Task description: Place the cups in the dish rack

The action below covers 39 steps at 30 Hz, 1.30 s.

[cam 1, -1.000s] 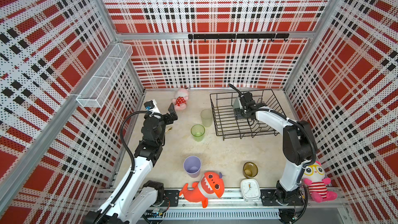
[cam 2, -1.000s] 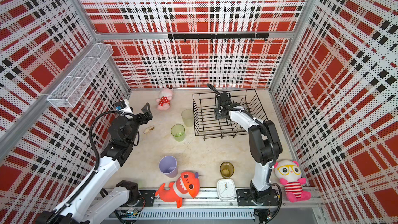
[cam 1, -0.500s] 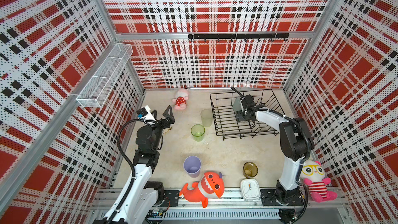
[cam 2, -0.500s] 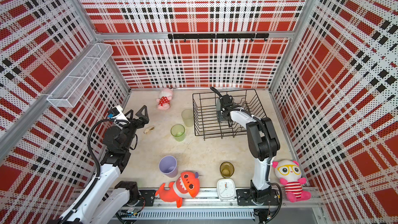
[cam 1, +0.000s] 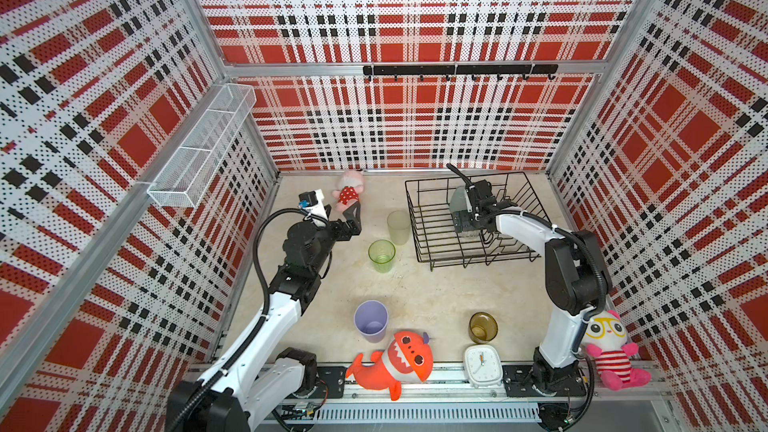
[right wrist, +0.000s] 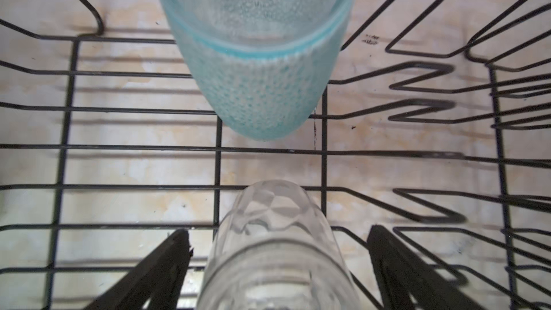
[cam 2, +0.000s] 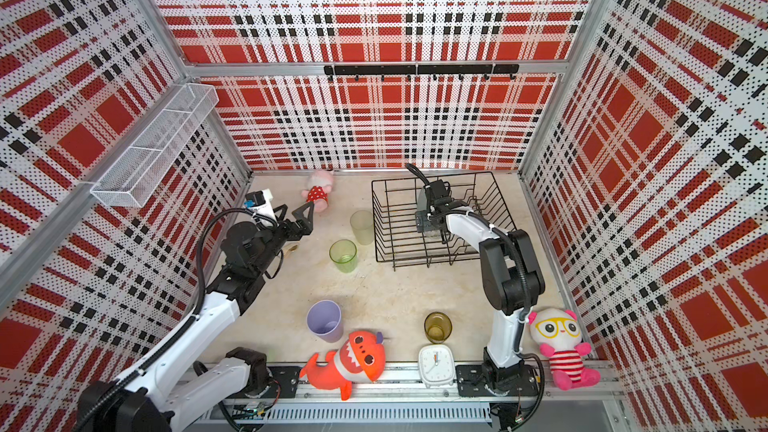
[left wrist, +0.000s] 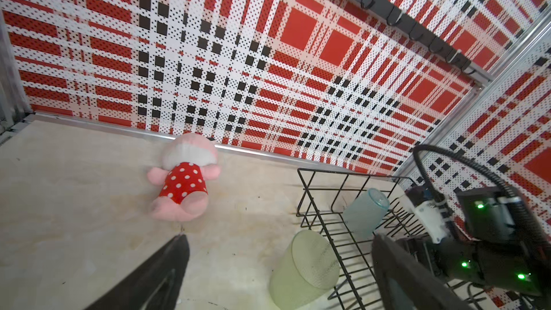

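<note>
Finding one: the large black wire rectangular dish rack [cam 1: 415, 226] stands on the desk and holds two cups. The pale teal frosted tumbler [right wrist: 256, 70] sits tilted inside it. The small clear glass tumbler [right wrist: 277, 249] is also inside, on the wire floor.

Finding two: my right hand [right wrist: 279, 231] is inside the rack. Its fingers [right wrist: 167, 263] are spread wide on either side of the clear tumbler, with a gap on each side, and grip nothing.

Finding three: my left hand [left wrist: 280, 236] is outside the rack, open and empty.

Finding four: four cups are outside the rack.
- The frosted yellow-green tumbler [cam 1: 398, 226] is just beside its wall.
- The translucent green tumbler [cam 1: 381, 255] is near.
- The opaque lilac tumbler [cam 1: 371, 320] and the short amber tumbler [cam 1: 483, 326] are well apart from it.
</note>
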Available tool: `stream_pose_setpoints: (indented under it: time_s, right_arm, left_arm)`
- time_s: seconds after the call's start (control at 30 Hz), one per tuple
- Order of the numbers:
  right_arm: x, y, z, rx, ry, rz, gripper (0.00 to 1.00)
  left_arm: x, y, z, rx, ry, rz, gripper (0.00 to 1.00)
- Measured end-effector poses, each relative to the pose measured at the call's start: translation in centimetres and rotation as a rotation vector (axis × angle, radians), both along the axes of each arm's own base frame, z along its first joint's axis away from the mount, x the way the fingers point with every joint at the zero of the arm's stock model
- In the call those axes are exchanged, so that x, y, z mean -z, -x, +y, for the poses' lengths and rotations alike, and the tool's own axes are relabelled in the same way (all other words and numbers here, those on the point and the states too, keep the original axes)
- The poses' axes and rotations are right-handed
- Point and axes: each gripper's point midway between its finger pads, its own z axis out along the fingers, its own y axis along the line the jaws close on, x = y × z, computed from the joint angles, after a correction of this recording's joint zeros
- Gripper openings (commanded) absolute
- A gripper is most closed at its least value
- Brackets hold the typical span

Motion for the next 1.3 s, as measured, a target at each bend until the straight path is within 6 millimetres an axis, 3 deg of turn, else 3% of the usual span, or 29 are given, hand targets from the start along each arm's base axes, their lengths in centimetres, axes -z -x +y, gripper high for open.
stream_pose_setpoints:
  time_s: [0.17, 0.37, 0.67, 1.0, 1.3]
  right_arm:
    - [-5.8, 1.0, -0.1, -0.006, -0.054, -0.118, 0.99]
    - [-10.1, 3.2, -0.7, -0.005, -0.100, -0.214, 1.00]
    - [-13.2, 5.4, -1.5, 0.006, -0.130, -0.280, 1.00]
    - [-14.3, 7.6, -3.9, 0.106, -0.118, -0.333, 1.00]
    - [-17.0, 8.8, -5.1, 0.147, -0.129, -0.424, 1.00]
  left_arm:
    - [2.2, -1.3, -2.8, 0.055, -0.059, 0.084, 0.93]
    - [5.5, -3.5, -5.0, 0.084, -0.127, 0.207, 0.91]
    - [7.2, -6.4, -6.9, 0.092, -0.162, 0.308, 0.90]
    - [12.2, -8.2, -8.1, 0.103, -0.234, 0.484, 0.88]
    - [17.2, -8.5, -9.4, 0.169, -0.277, 0.652, 0.75]
